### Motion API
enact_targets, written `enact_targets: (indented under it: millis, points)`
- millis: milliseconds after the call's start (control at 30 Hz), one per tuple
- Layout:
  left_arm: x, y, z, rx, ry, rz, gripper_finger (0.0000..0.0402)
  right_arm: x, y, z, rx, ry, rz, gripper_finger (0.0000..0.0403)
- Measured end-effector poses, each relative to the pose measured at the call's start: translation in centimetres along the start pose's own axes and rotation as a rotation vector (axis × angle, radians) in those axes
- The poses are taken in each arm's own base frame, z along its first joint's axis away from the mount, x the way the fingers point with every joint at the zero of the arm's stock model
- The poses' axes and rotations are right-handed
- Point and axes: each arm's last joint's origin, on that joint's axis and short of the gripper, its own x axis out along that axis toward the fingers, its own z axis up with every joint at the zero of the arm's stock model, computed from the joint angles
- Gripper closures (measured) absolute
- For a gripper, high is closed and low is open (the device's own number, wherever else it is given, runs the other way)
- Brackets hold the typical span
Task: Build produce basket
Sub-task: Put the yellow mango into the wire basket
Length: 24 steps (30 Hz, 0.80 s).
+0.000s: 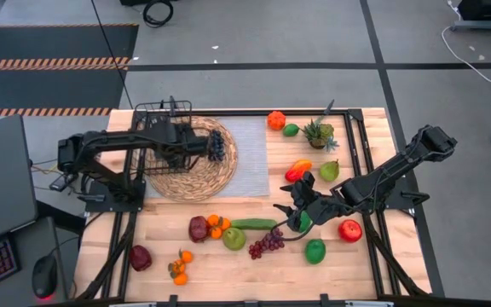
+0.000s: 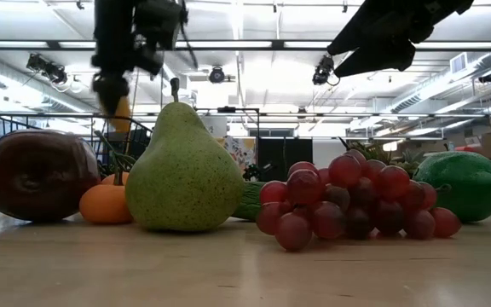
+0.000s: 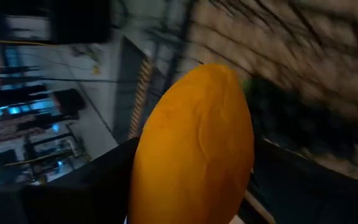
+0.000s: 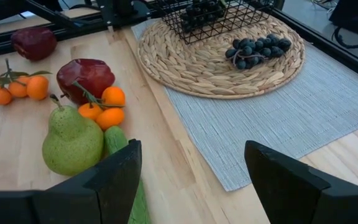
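mango (image 3: pixel 194 146) sits clamped in the left gripper (image 1: pixel 196 147) above the basket (image 1: pixel 162 136), which rests on the woven mat (image 1: pixel 196 175). the fruit should go low into the mesh before release (dark grapes (image 1: pixel 216 143) lie just beside it). right gripper (image 1: pixel 301 209) hangs over the worktop (image 1: pixel 228 273), fingers (image 4: pixel 120 171) apart, empty.

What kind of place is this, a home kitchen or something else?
Most likely a robotics lab or workshop, not a kitchen. Two robot arms are mounted on a wooden table with toy produce, the floor has hazard-striped tape, and the low view shows an open ceiling with strip lights.
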Motion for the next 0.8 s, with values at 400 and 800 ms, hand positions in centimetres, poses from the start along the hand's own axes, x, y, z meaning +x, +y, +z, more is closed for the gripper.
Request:
enact_targets:
  millis: [400, 800]
  points:
    - [-2.7, 3.3, 1.5, -0.178, -0.114, 0.021, 0.0097, -0.5, 0.5, -0.3, -0.009, 0.005, 0.022, 0.0115]
    - [-2.7, 3.0, 1.4, -0.124, -0.085, -0.062, 0.0092, -0.7, 0.7, -0.5, -0.016, -0.009, 0.014, 0.0115]
